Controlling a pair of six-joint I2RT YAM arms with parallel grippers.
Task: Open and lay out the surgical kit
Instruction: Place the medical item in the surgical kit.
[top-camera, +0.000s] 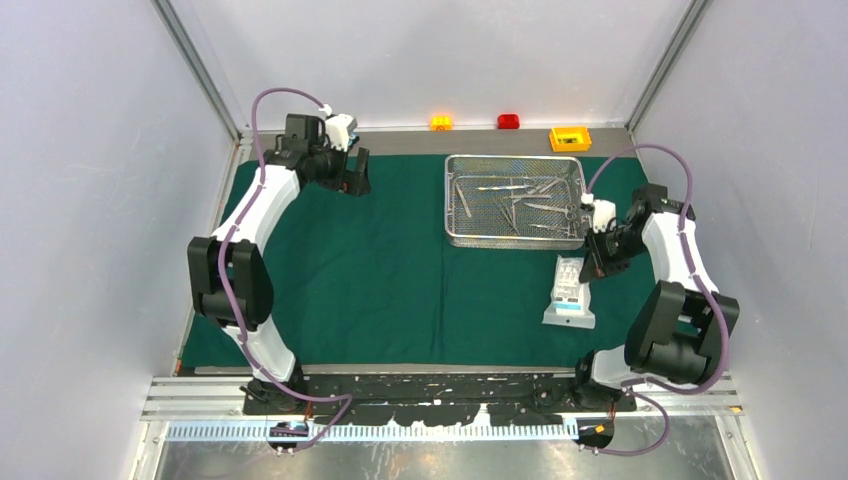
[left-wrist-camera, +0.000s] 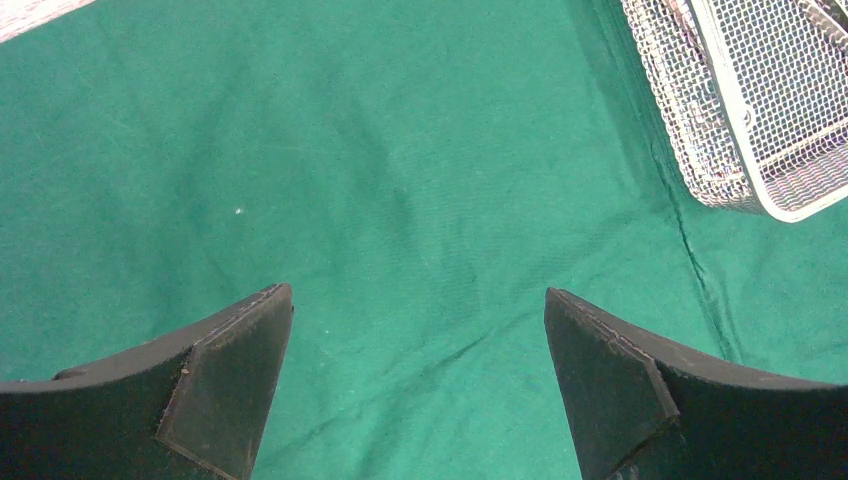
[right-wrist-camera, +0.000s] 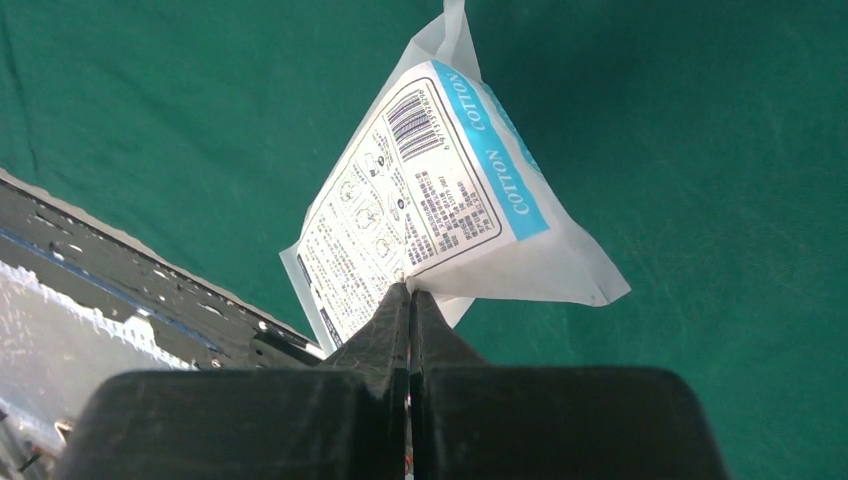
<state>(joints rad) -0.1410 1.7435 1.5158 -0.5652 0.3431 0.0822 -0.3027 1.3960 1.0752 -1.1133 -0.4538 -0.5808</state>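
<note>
Drape (top-camera: 390, 270): dark green cloth spread flat over the table, a few creases showing near the tray in the left wrist view.
Tray (top-camera: 515, 200): wire-mesh steel, sitting on the far right part of the drape, with slim silver tools (top-camera: 510, 198) lying inside; forceps and tweezers cannot be told apart from here.
Pouch (right-wrist-camera: 440, 200): flat white pack with a blue band reading COTTON, just near of the tray's right corner; in the top view it lies along the drape with its far end up at the gripper.
Right gripper (right-wrist-camera: 409, 292): jaws pressed together on the pouch's edge, pinching it; the pouch hangs tilted from the tips above the cloth.
Left gripper (left-wrist-camera: 418, 330): jaws spread wide, nothing between them, hovering above bare drape at the far left, well apart from the tray.
Step in hand: by my reading the drape is already opened out and the pouch is being set out on the cloth, near of the tray.
Next move: likely lower the pouch until it lies flat, then part the right jaws and lift clear without dragging it.
After that: the tools in the tray look untouched; laying them out would call for a fine pinch on thin steel through the tray's open top.
Risk: the thin pouch edge could cling to the tips on release.
</note>
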